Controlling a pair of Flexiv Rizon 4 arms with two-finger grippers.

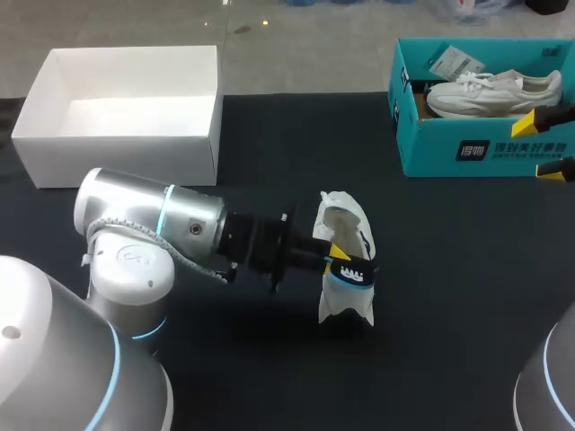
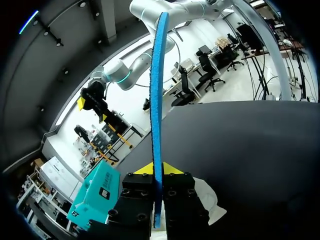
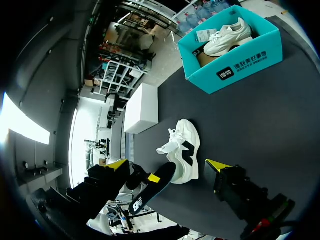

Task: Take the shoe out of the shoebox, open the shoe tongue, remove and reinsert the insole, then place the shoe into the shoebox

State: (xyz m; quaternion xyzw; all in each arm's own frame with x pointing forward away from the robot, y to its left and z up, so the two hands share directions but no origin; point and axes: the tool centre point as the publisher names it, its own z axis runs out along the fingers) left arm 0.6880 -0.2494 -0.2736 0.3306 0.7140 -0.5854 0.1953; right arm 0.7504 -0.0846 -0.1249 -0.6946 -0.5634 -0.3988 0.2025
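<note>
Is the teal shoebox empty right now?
No, a white shoe lies inside the teal shoebox, seen in the head view.

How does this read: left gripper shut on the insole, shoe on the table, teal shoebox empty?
No. The teal shoebox is not empty: the head view shows a white shoe in it. Left gripper shut on the insole, shoe on the table: correct.

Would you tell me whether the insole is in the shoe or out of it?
Out: the left hand is shut on the insole, holding it above the shoe on the table.
</note>
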